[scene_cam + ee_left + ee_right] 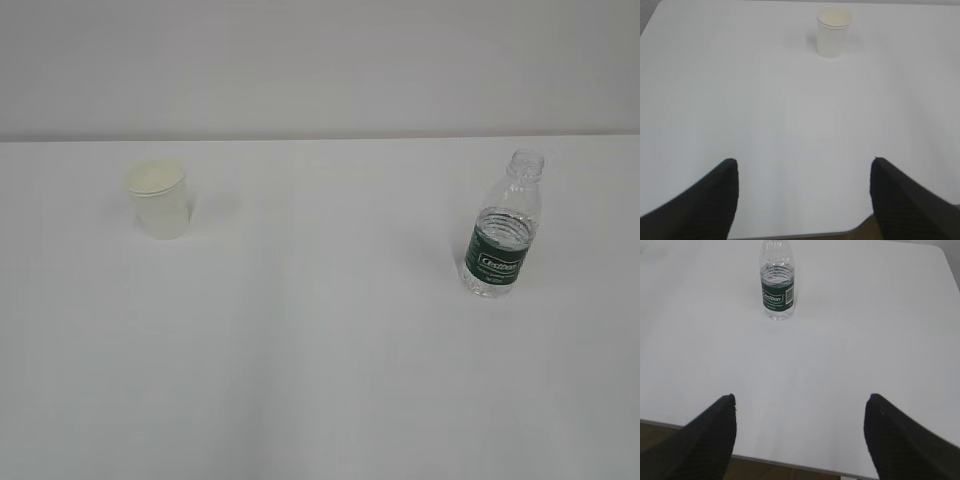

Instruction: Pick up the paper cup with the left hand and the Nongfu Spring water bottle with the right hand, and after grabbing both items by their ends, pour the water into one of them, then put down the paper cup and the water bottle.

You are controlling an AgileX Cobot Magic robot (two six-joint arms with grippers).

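Observation:
The off-white paper cup [160,200] stands upright on the left of the white table [320,360]. The clear C'estbon water bottle [503,224], green-labelled and uncapped, stands upright on the right with water reaching about its shoulder. Neither arm shows in the exterior view. In the left wrist view the cup [834,31] is far ahead, and my left gripper [804,165] is open over the table's near edge, holding nothing. From the right wrist camera the bottle [777,280] also stands far ahead, slightly left; my right gripper [800,402] hangs open and empty near the front edge.
A pale wall [320,60] rises behind the table's far edge. The table's near edge [790,462] lies just under both grippers, with brown floor [670,432] beyond it. Bare tabletop separates cup and bottle.

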